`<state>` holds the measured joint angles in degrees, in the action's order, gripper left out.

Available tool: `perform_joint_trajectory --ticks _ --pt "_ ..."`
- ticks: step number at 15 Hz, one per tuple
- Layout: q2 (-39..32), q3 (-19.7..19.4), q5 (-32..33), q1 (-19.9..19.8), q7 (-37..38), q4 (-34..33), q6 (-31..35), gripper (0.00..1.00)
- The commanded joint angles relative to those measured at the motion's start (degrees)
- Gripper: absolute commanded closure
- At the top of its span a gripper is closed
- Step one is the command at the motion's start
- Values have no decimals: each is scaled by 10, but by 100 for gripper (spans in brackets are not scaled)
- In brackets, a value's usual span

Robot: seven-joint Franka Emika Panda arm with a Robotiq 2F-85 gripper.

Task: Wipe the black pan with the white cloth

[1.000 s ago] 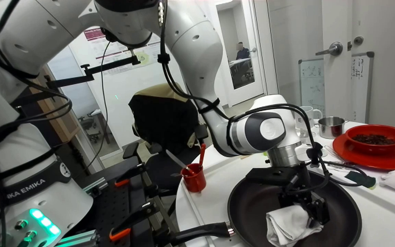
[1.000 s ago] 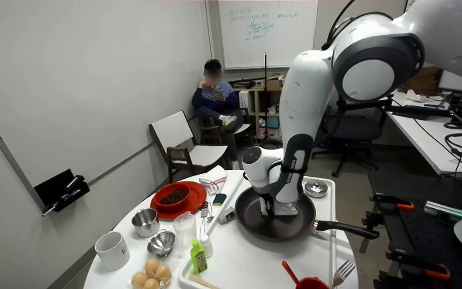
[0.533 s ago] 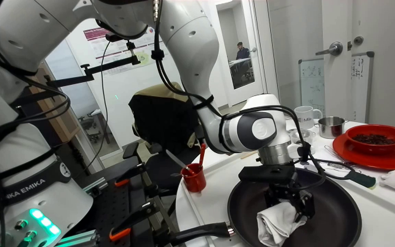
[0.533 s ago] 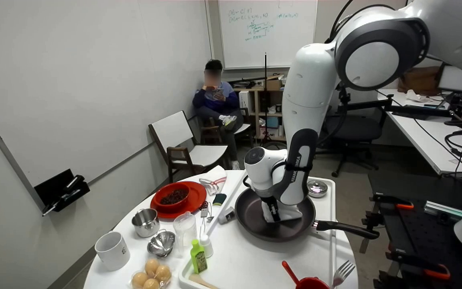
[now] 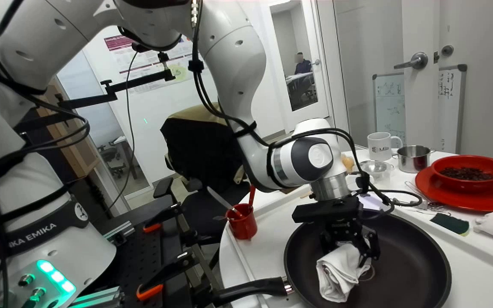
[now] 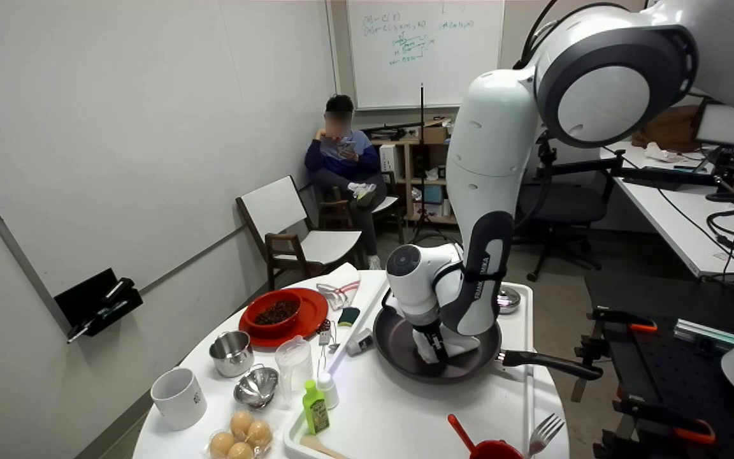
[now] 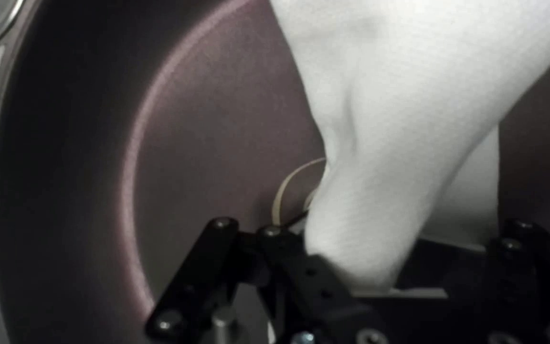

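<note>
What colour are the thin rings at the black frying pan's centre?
Tan; the thin rings show best in the wrist view, partly hidden by the white cloth.

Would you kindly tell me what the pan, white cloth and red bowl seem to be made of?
The pan is probably metal under a dark, softly shining, perhaps nonstick coating; the cloth is matt fabric with fine texture and folds; the red bowl, smooth, evenly coloured, may be plastic or enamel.
</note>
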<state>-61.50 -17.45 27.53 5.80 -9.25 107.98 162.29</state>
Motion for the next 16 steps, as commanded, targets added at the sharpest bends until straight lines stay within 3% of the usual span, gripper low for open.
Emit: perform_joint_trajectory --ticks 1,13,16 --pt "-5 -5 19 22 -5 4 17 95" --pt "-1 0 11 27 -1 -3 -2 96" --pt "5 63 6 -30 -65 -7 19 97"
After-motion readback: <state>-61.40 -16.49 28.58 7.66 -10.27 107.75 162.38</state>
